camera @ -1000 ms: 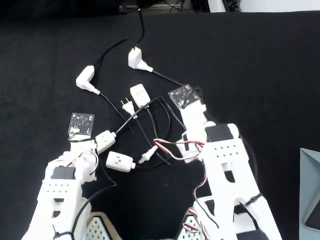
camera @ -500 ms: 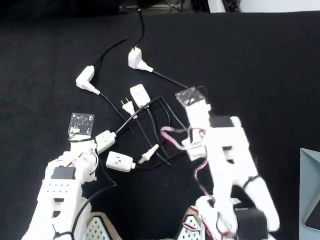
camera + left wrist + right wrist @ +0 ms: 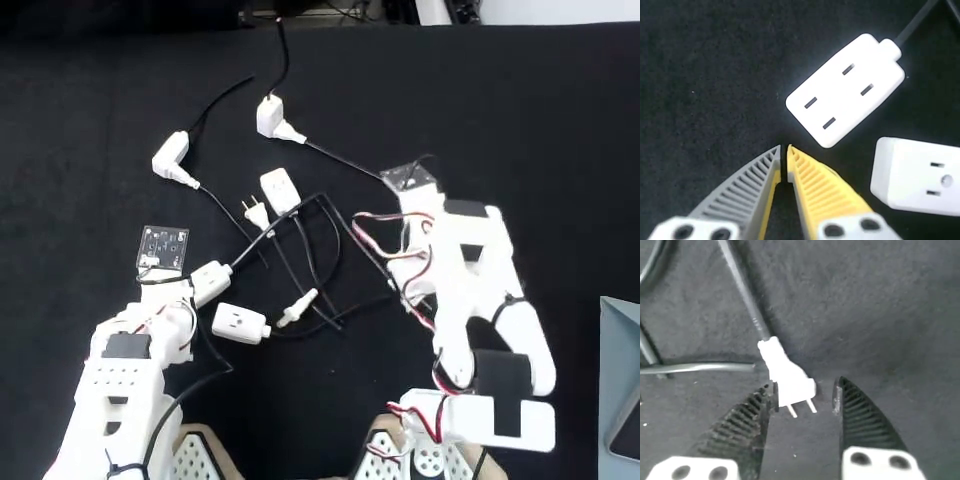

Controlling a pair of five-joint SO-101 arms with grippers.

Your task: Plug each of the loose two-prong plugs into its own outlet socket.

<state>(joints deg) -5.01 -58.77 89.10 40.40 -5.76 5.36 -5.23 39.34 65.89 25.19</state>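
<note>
lying within the spread right claw [image 3: 802, 386], white two-prong plug [image 3: 785, 375]

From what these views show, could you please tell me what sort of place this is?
Probably a robotics lab bench: a black-clothed table, a white left arm and right arm side by side, and a loose plug and outlet socket among cords laid on it.
</note>
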